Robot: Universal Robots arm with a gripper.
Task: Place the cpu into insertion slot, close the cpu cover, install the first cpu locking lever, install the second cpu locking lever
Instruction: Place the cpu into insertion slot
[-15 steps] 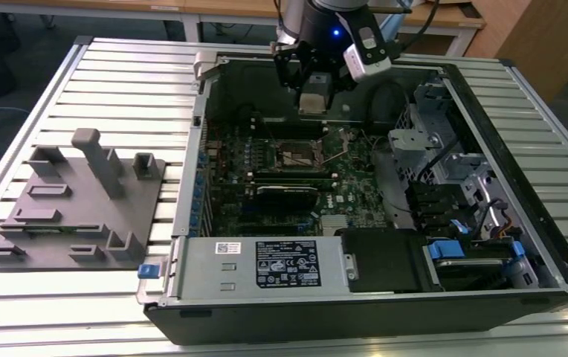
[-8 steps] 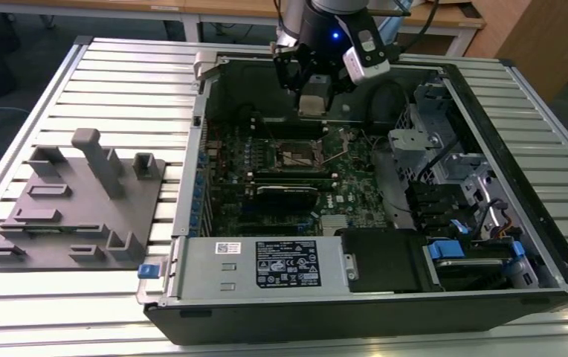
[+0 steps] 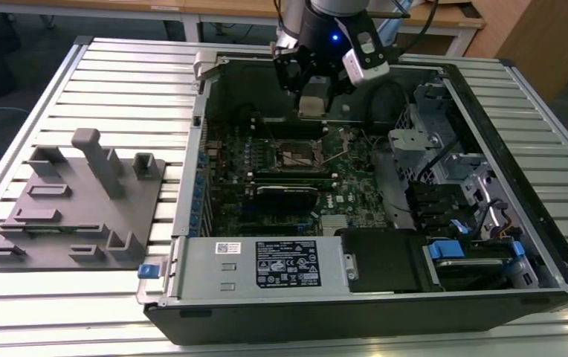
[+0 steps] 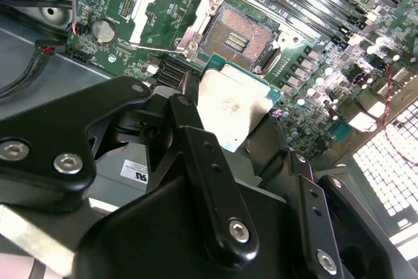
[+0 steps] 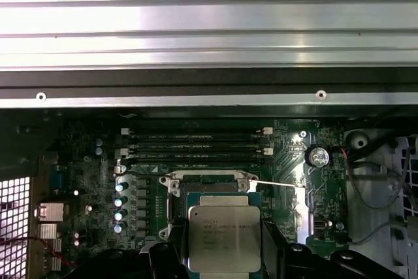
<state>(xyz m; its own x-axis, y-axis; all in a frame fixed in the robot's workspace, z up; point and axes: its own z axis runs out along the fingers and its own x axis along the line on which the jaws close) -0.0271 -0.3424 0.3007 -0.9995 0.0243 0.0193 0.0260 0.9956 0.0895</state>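
Cpu (image 5: pixel 224 238) in the jaws, over open case (image 3: pixel 363 326) on slatted metal table (image 3: pixel 115 82)

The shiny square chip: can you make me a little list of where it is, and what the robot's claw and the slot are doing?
cpu: held up above the green board, not in the slot
gripper: shut on the cpu, one finger at each side
insertion slot: empty, contacts bare
cpu cover: swung open, off the slot
computer case: lying open on the slatted table
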